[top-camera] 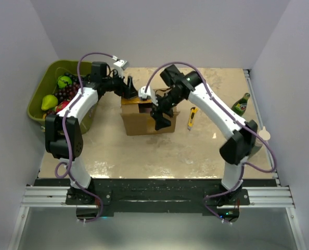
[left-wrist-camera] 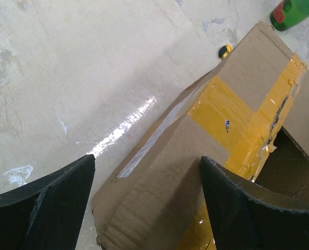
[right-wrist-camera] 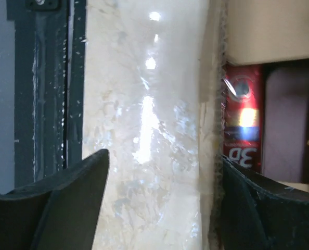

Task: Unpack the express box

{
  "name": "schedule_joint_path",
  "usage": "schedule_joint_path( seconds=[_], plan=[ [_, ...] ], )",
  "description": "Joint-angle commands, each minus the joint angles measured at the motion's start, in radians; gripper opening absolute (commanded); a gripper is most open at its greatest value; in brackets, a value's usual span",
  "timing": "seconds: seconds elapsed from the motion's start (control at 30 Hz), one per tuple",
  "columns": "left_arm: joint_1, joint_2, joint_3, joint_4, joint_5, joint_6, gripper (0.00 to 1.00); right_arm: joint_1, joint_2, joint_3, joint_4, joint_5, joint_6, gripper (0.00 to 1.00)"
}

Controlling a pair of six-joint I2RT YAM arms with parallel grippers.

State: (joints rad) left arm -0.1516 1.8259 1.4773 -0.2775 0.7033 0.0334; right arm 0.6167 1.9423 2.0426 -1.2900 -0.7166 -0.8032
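Broadly, across the table (top-camera: 196, 151): at far left, a green bin (top-camera: 54, 64) heaped with fruit (top-camera: 61, 91). Near the middle, just right of the bin, the box (top-camera: 144, 125), brown corrugated, yellow tape (left-wrist-camera: 232, 112) on top split along the seam, with a dark gap between the flaps (left-wrist-camera: 300, 112).

Probably light, and fairly stiff at walls and corners but floppy at the loosened flaps. Likely to skid on the glossy top if pushed from one side. Best taken by a free flap edge beside the torn seam while bracing the opposite wall. Better not to pinch the slick tape.

Left gripper (left-wrist-camera: 146, 161) over the box's far left corner, fingers well apart, clamped on nothing. Right gripper (right-wrist-camera: 165, 156) over the box's right part, fingers likewise spread and empty, one tip just beside a cardboard edge; touching or not, cannot tell.

Well to the right, a green bottle (top-camera: 241, 104); between it and the box, a yellow knife (top-camera: 192, 117).

Smallest, glimpsed through the opening: a red can (right-wrist-camera: 243, 125), blurred, lettering only partly readable, base cut off behind a finger. Rest of the contents lost in shadow; cannot tell how full. No label in view.
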Motion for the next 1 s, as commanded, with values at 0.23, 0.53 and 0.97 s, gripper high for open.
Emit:
schedule_joint_path(
  seconds=[0.23,0.53,0.97],
  plan=[
    [-0.005,0.041,0.008,-0.086,0.018,0.003,0.82,0.359,-0.461,-0.847,0.795,0.791,0.099,0.76],
    [-0.005,-0.053,0.072,-0.195,0.025,0.29,0.91,0.312,-0.5,-0.659,0.738,0.645,0.085,0.78],
    [-0.003,-0.269,-0.015,-0.155,0.013,0.329,0.93,0.063,-0.343,-0.229,0.871,0.632,0.346,0.83]
  ],
)
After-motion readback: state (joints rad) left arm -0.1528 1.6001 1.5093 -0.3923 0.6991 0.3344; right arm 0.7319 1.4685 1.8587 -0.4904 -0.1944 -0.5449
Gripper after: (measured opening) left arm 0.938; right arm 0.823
